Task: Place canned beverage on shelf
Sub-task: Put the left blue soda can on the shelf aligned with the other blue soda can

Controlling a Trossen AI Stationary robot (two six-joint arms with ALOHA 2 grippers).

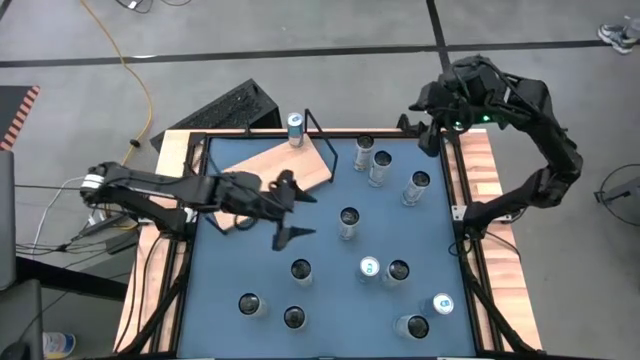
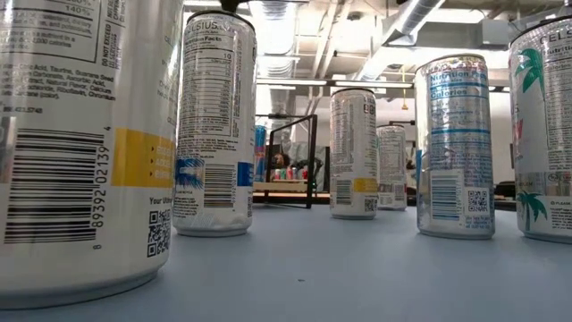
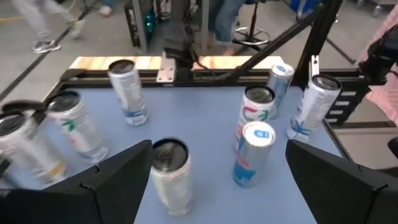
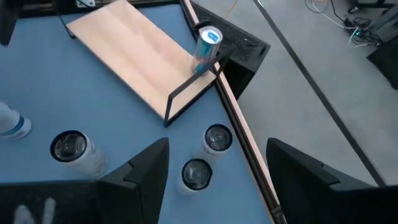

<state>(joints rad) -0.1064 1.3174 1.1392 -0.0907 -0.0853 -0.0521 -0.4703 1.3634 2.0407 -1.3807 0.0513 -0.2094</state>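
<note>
Although one can already stands at the shelf's far end, others crowd the tabletop. The left tool, fingers apart and empty, hovers near the shelf; the right tool waits far right, apart. Cans look rigid, slick, thin-walled: grip mid-body.

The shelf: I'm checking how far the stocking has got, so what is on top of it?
One blue can stands at the shelf's wire-frame end. The left arm partly covers its other end from above, but nothing stands there.

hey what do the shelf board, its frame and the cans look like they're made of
Shelf: pale unfinished-looking wood, faint grain, matte.
Frame: thin black wire, probably coated metal.
Cans: likely aluminium, with shiny silver sides, printed labels and pull-tab tops.
</note>
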